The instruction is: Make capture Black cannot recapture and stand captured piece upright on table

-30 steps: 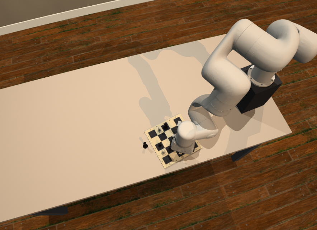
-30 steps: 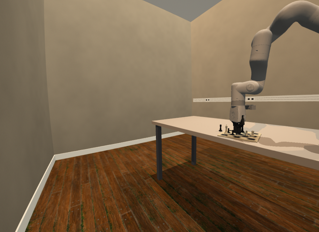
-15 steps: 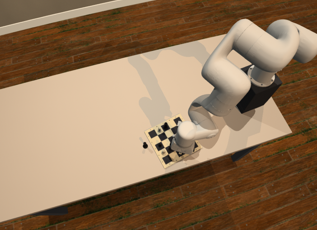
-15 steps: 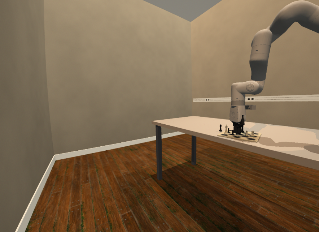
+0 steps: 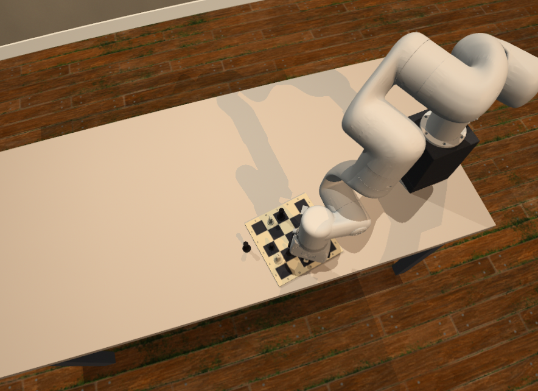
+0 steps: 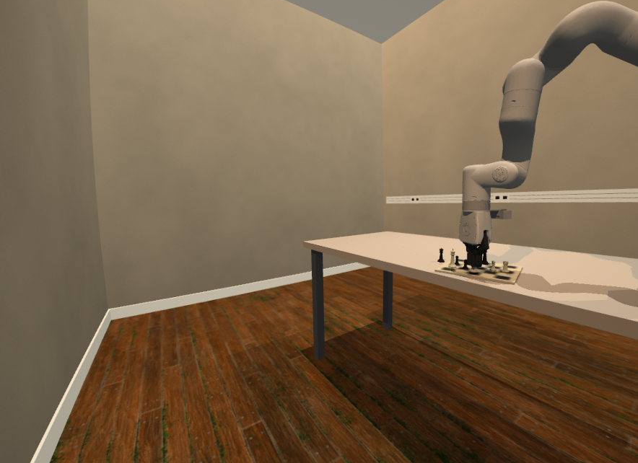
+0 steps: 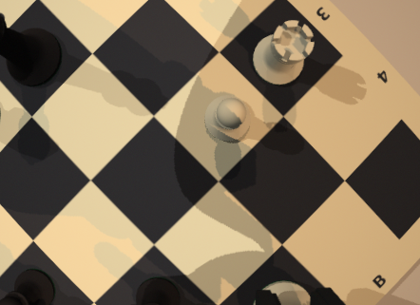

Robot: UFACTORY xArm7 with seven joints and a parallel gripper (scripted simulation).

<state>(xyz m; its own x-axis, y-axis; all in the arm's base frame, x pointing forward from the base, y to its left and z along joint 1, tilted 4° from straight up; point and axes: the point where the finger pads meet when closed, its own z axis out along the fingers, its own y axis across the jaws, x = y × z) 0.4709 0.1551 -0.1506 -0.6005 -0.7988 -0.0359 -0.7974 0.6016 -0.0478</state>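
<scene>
Held piece: what you have in the pincer is a white piece point(image 7: 285, 295), cream and round from above; its head is cut off by the frame, so its type can't be told.
Pincer: your gripper point(image 5: 310, 248) point(image 6: 474, 262) point(image 7: 293, 297) is clamped on that piece, a dark fingertip on each side, low over the board; whether the base touches the square you can't tell.
White pawn: just up the wrist view you see the white pawn point(image 7: 228, 118), ball-headed, smooth and upright on a light square.
White rook: side by side with that square, your white rook point(image 7: 285, 48) point(image 6: 505, 265) stands on a dark square by the edge, its notched crown sharp and pale.
Black pieces: two dark bases, a left one point(image 7: 34, 285) and a middle one point(image 7: 158, 293), show at the bottom of the wrist view, cut by the frame; a tall black piece point(image 7: 33, 56) point(image 5: 280, 214) point(image 6: 485, 257) is upright on a dark square.
White king: the exterior view gives you a tall, cream white king point(image 6: 452, 257) point(image 5: 277, 259), upright near the board's end.
Board: your chessboard point(image 5: 265, 254) point(image 6: 507, 278) point(image 7: 380, 104) has a cream border with dark marks, 3, 4 and B readable in the wrist view.
Off-board piece: beyond that end, a black crowned piece point(image 5: 246, 246) point(image 6: 441, 254) stands upright on the pale table point(image 5: 130, 226) point(image 6: 371, 247), apart from the board.
</scene>
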